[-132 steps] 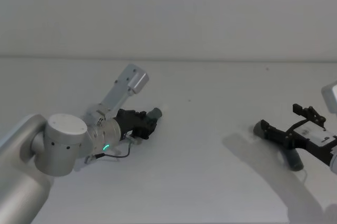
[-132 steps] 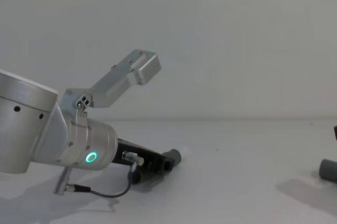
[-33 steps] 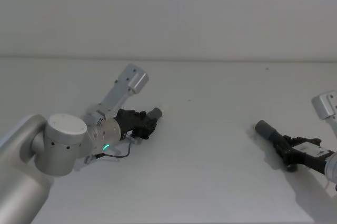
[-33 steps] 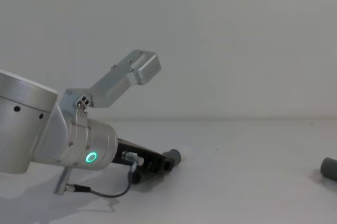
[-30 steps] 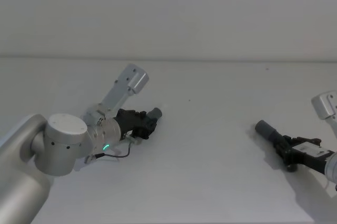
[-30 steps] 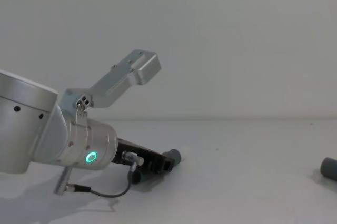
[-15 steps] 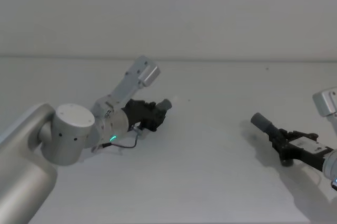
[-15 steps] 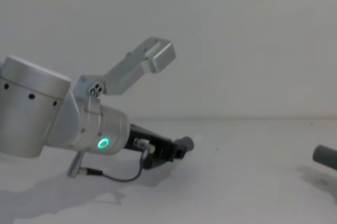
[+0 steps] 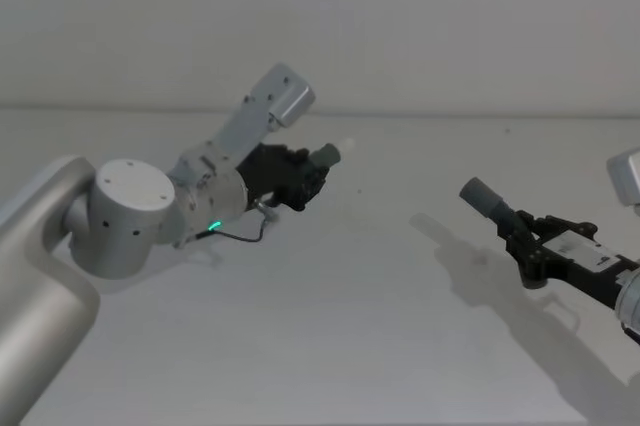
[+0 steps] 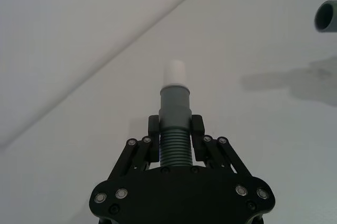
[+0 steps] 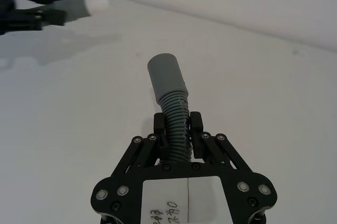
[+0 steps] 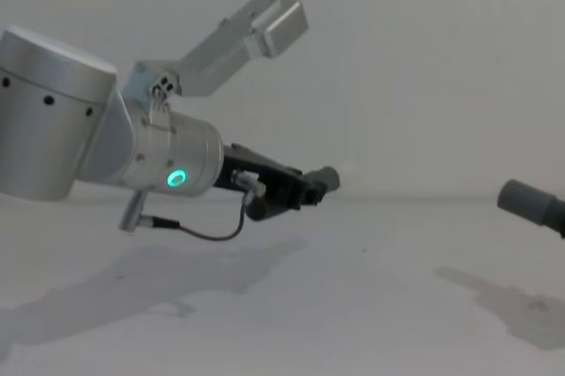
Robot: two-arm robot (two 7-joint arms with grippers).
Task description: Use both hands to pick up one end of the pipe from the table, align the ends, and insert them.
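My left gripper (image 9: 306,182) is shut on the ribbed part of one pipe piece (image 10: 175,129), held above the table (image 9: 340,346). Its narrow grey cuff with the white tip (image 10: 174,70) sticks out past the fingers and points toward the right arm. On the right, my right gripper (image 9: 521,237) is shut on the other ribbed pipe piece (image 11: 176,113), also lifted. That piece's wider socket cuff (image 11: 166,79) points toward the left arm. A wide gap separates the two ends; the socket cuff (image 12: 528,200) and the left gripper (image 12: 306,191) face each other across it.
The table surface is plain and bare, with the arms' shadows (image 9: 470,256) falling on it. The left arm's silver wrist with its green light (image 12: 168,164) looms large at the left of the chest view. A plain wall stands behind the table.
Both grippers have risen off the table with their pipe pieces. The left one moved up and toward the middle; the right one lifted and came inward, its cuff now higher.
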